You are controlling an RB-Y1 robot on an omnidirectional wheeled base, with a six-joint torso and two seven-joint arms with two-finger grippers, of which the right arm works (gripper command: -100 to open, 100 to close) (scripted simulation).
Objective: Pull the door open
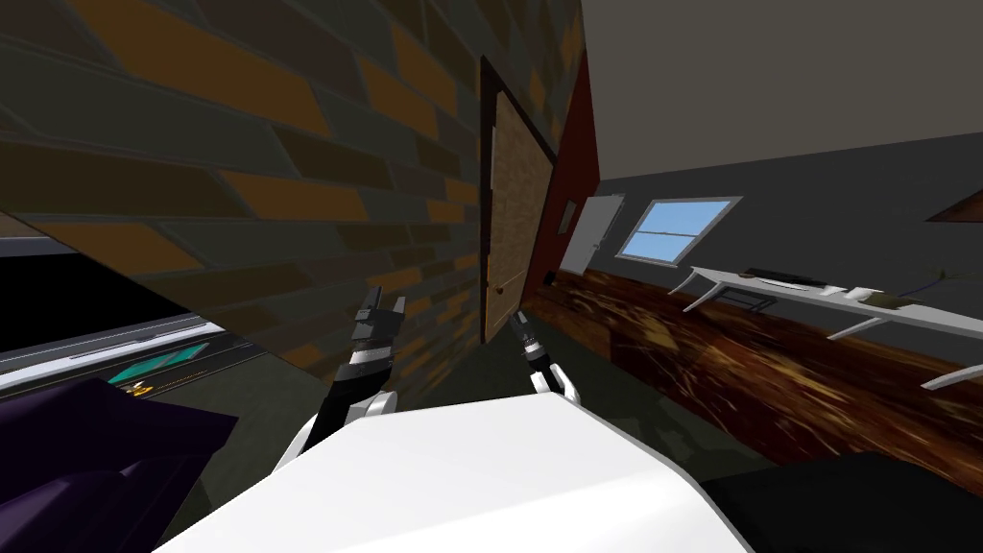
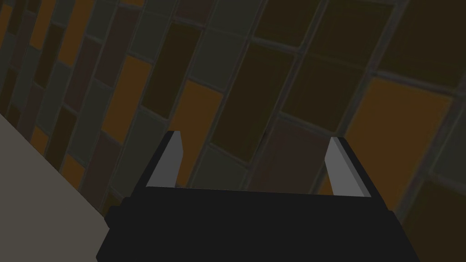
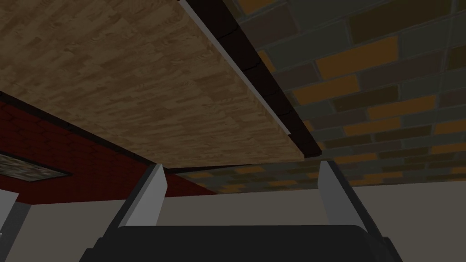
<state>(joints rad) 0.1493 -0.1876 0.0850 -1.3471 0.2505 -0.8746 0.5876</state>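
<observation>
Head view: door (image 1: 516,216), wood-grain panel in a dark frame (image 1: 487,115), is set in the brick wall (image 1: 240,173), which runs along the robot's left. Right gripper (image 1: 519,320) is up near the door's lower edge. Left gripper (image 1: 384,302) is raised close to the brick wall, well short of the frame. Past the door there is a red wall (image 1: 576,163), and further along the room a window (image 1: 677,228).

Left wrist view: left gripper (image 2: 255,136) points at the brick wall (image 2: 255,82). Fingers are spread to full gap with nothing between them.

Right wrist view: right gripper (image 3: 241,164) looks along the door (image 3: 150,86), with the dark frame (image 3: 255,68) beside the panel's long edge and the brick wall (image 3: 387,91) beyond it. Fingers are wide apart and hold nothing. The panel sits ahead of the tips, not between them. Cannot tell whether the tips touch it, and the handle is too small to pick out.

Risks, as judgement:
- No grip yet. Closing here would likely pinch air or slide off the flat face, so the pull would go nowhere.
- Hooking the panel edge with thin blade fingers could slip as the door swings.
- The robot stands close, so an opening door could hit the right forearm or the chest unless the base backs off.
- Left gripper is near the brick wall and could scrape it if the torso turns.
</observation>
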